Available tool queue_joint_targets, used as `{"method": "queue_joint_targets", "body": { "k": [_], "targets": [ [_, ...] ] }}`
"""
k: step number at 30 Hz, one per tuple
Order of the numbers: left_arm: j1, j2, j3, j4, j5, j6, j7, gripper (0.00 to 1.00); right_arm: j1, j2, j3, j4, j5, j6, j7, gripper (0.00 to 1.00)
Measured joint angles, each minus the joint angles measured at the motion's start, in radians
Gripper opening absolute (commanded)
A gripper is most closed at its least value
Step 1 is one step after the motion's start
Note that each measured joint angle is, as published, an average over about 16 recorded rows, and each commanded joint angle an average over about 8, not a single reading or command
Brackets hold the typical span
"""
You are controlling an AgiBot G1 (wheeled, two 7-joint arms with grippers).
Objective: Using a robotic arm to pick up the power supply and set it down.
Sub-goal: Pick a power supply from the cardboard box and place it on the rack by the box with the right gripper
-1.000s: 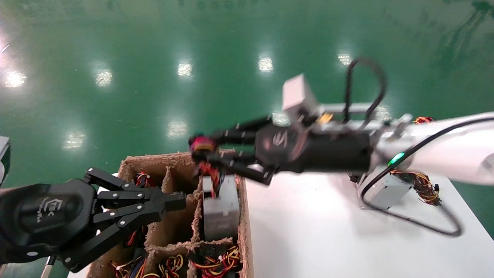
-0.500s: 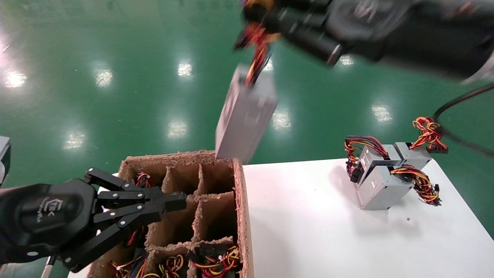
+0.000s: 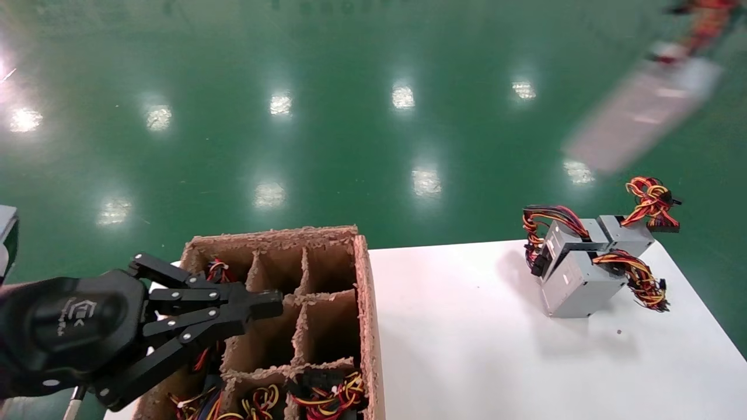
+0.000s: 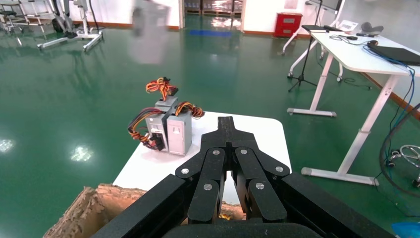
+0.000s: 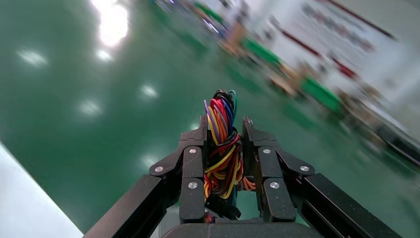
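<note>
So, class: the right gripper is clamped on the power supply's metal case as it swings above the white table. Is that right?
Not quite. The right gripper is clamped on the wire bundle, not the case, as the right wrist view shows. The power supply hangs from those wires, swinging above the white table.

The power supply has swung from above the box to upper right.

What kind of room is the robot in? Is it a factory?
Probably a factory floor or robot test workshop. The shiny green floor is typical of one, a cardboard box holds wired metal parts, and white work tables stand nearby.
</note>
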Motion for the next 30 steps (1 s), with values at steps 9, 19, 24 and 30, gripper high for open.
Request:
{"method": "queue_joint_targets", "body": {
  "k": [9, 19, 24, 30],
  "targets": [
    [0.0, 0.0, 0.0, 0.0, 0.0, 0.0, 0.0, 0.0, -0.133, 0.305, -0.063, 0.117, -0.056, 0.195, 0.169, 0.0],
    [0.0, 0.0, 0.0, 0.0, 0.0, 0.0, 0.0, 0.0, -0.278, 0.466, -0.298, 0.18, 0.041, 0.426, 0.286, 0.0],
    [0.0, 0.0, 0.0, 0.0, 0.0, 0.0, 0.0, 0.0, -0.327, 0.468, -0.433, 0.195, 0.13, 0.546, 0.282, 0.0],
    [0.0, 0.0, 0.0, 0.0, 0.0, 0.0, 0.0, 0.0, -0.366, 0.412, -0.546, 0.172, 0.234, 0.664, 0.227, 0.0]
  ]
}}
